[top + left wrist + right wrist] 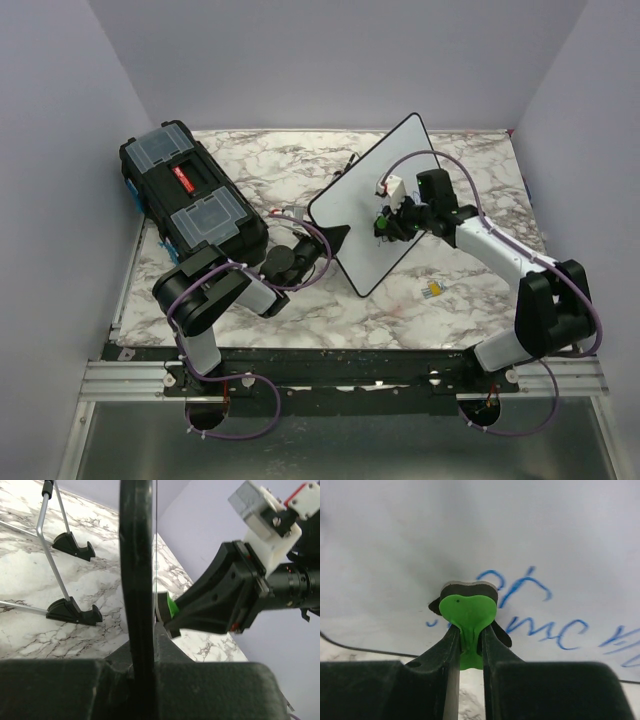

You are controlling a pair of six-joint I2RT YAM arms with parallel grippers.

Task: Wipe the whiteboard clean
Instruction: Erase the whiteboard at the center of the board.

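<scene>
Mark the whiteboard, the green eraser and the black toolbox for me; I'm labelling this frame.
whiteboard (355, 205): top view, bare white face.
green eraser (467, 611): right wrist view, green heart-shaped handle.
black toolbox (190, 197): top view, middle of the lid.

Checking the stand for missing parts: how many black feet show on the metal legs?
2, both in the left wrist view: far foot at upper left, near foot below it, each on the marble table. More may hide behind the whiteboard.

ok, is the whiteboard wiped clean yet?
No, blue handwriting shows on the whiteboard beside the green eraser held by the right gripper.
</scene>
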